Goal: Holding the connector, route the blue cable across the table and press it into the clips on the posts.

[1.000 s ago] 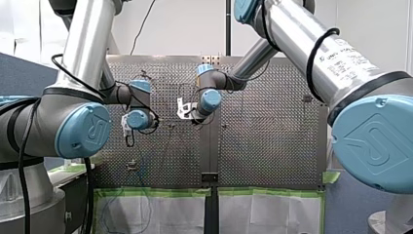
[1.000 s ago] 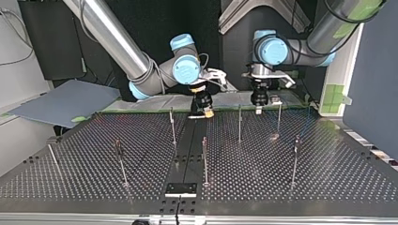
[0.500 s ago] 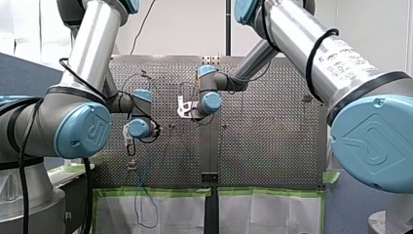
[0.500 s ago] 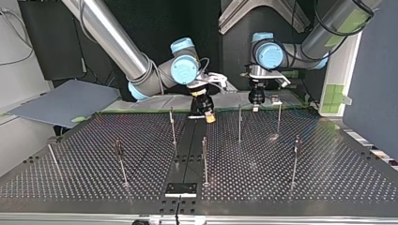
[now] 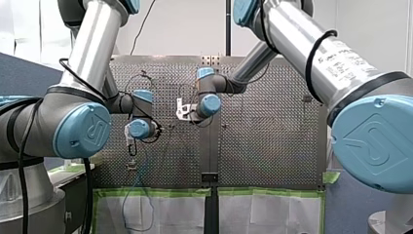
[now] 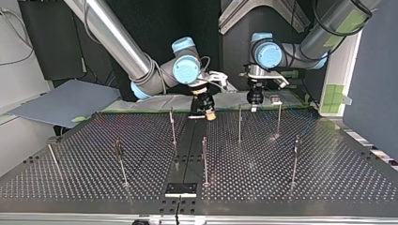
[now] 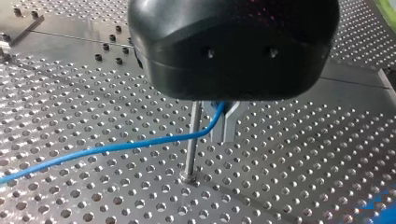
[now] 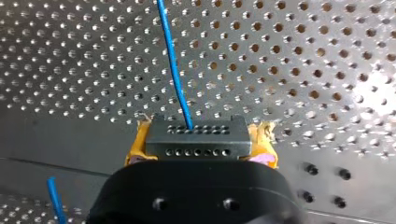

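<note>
UR logo on blue joint caps [image 5: 83,130]

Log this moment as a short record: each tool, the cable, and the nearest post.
Right tool: shut on the connector, with a yellow pad on either side.
Left tool: shut on the blue cable, beside a post.
Cable at post: crosses the shaft; the clip is hidden, so seating cannot be told.
Surface: perforated table.
</note>
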Controlling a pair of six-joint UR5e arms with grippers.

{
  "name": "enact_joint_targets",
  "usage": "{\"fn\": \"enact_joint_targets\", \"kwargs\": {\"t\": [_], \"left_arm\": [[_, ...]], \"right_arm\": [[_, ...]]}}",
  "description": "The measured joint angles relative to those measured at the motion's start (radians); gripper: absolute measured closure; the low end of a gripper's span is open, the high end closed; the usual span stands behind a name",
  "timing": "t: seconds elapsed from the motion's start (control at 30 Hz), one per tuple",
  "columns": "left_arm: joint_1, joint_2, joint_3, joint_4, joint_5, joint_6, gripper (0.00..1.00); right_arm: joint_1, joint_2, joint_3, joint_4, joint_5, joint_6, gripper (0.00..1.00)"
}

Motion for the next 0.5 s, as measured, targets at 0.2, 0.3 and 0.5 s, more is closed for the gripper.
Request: {"fn": "enact_joint_targets", "kwargs": {"t": [0.2, 0.3, 0.5], "left_arm": [[0.008, -0.020, 0.027, -0.007, 0.005, -0.004, 1.00], [0.010, -0.039, 0.055, -0.015, 0.008, -0.005, 1.00], [0.023, -0.050, 0.107, -0.038, 0.009, -0.011, 1.00]], "right_arm": [[-0.012, 0.026, 0.000, -0.005, 0.001, 0.007, 1.00], [-0.019, 0.029, -0.002, -0.013, -0.002, 0.011, 1.00], [-0.038, 0.031, -0.004, -0.024, -0.018, 0.019, 1.00]]}}
